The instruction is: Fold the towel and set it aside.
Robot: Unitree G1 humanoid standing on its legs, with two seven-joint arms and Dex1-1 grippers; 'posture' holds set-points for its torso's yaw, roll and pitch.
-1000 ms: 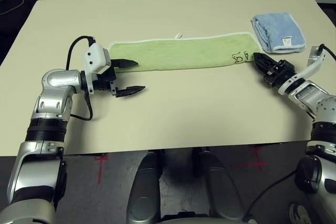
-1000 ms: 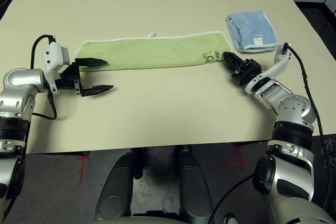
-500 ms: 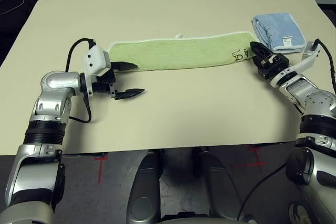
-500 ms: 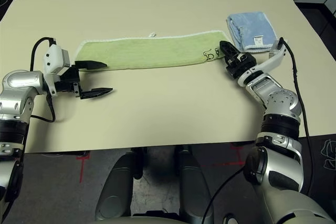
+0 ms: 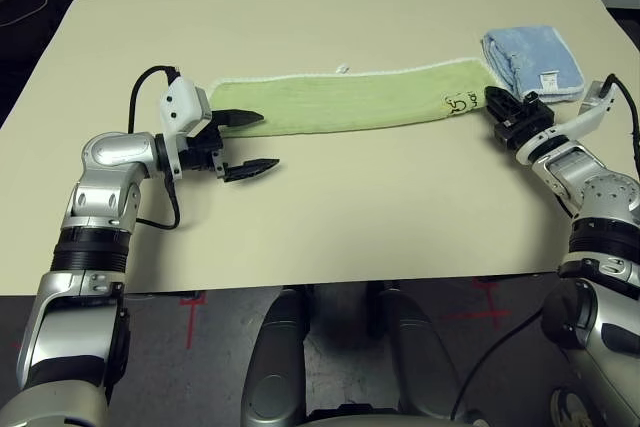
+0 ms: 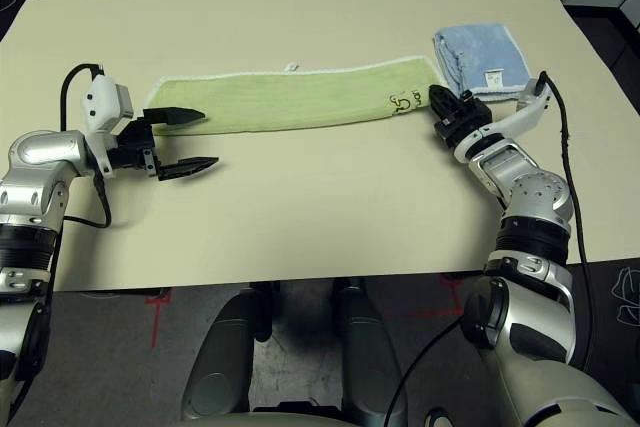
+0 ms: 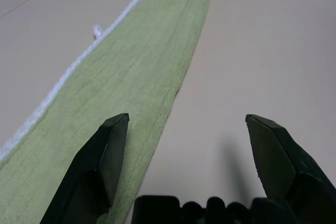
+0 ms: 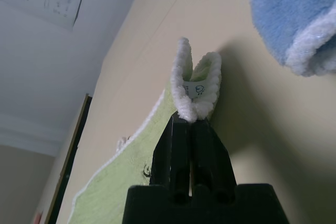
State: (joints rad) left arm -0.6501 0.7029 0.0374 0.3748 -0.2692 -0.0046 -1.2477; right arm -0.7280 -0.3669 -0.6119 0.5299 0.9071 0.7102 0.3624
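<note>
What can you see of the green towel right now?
The towel is light green terry with white stitched edging, a small loop tab on its far edge and dark lettering near its right end. It lies flat as a long strip across the table. The right gripper is shut on its right corner, pinching the edge upward. The open left gripper straddles its left end's near edge.

Bare table (image 5: 330, 197) before towel (image 5: 340, 99), blue towel (image 5: 530, 59) crowding right end
</note>
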